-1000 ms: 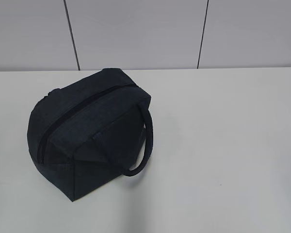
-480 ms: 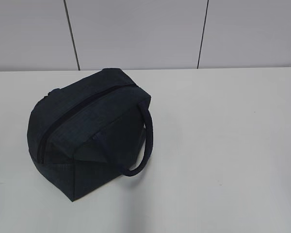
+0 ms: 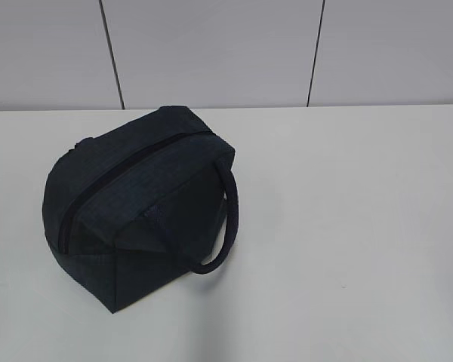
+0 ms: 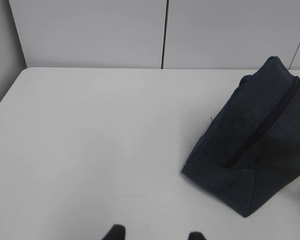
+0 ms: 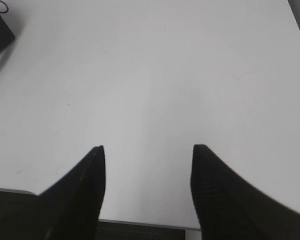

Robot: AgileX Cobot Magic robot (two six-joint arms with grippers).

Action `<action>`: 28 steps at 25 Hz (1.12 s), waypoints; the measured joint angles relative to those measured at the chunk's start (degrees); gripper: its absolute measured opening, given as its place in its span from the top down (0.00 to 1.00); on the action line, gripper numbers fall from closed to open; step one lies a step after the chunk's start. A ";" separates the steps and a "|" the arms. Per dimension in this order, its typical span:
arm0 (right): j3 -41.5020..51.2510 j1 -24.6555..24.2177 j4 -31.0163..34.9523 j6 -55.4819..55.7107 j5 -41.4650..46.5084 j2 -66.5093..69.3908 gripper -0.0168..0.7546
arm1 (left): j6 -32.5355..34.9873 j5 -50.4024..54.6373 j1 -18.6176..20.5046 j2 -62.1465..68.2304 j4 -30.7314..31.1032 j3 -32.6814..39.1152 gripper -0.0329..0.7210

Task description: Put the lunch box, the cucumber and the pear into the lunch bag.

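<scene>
Left of centre in the exterior view sits the lunch bag (image 3: 136, 211), dark navy, resting on the desk (image 3: 347, 226) with its zipper (image 3: 128, 170) running diagonally across the top and looking fully closed; one loop handle (image 3: 225, 219) droops down its right side. No lunch box, cucumber or pear shows in any view, so I judge the task is either finished with the bag zipped up or the items lie out of frame; the pictures cannot settle which. If anything is left to load, the next move calls for opening the zipper, and a metal ring (image 5: 0, 6) at the upper left corner of the right wrist view may be its pull.

Neither arm appears in the exterior view. The left gripper (image 4: 155, 234) shows only two dark tips at the bottom edge of its view, apart, holding nothing. The right gripper (image 5: 147, 150) is spread wide and empty over bare desk.

Room is generous: open desk right of the bag and in front of it, with the far edge meeting a panelled wall (image 3: 211, 53) close behind the bag
</scene>
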 joint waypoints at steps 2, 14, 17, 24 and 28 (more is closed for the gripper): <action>0.00 0.00 0.00 0.00 0.00 0.00 0.43 | 0.00 0.00 0.00 0.00 0.00 0.00 0.64; 0.00 0.00 0.00 0.00 0.00 0.00 0.43 | 0.00 0.00 0.00 0.00 0.00 0.00 0.64; 0.00 0.00 0.00 0.00 0.00 0.00 0.43 | 0.00 0.00 0.00 0.00 0.00 0.00 0.64; 0.00 0.00 0.00 0.00 0.00 0.00 0.43 | 0.00 0.00 0.00 0.00 0.00 0.00 0.64; 0.00 0.00 0.00 0.00 0.00 0.00 0.43 | 0.00 0.00 0.00 0.00 0.00 0.00 0.64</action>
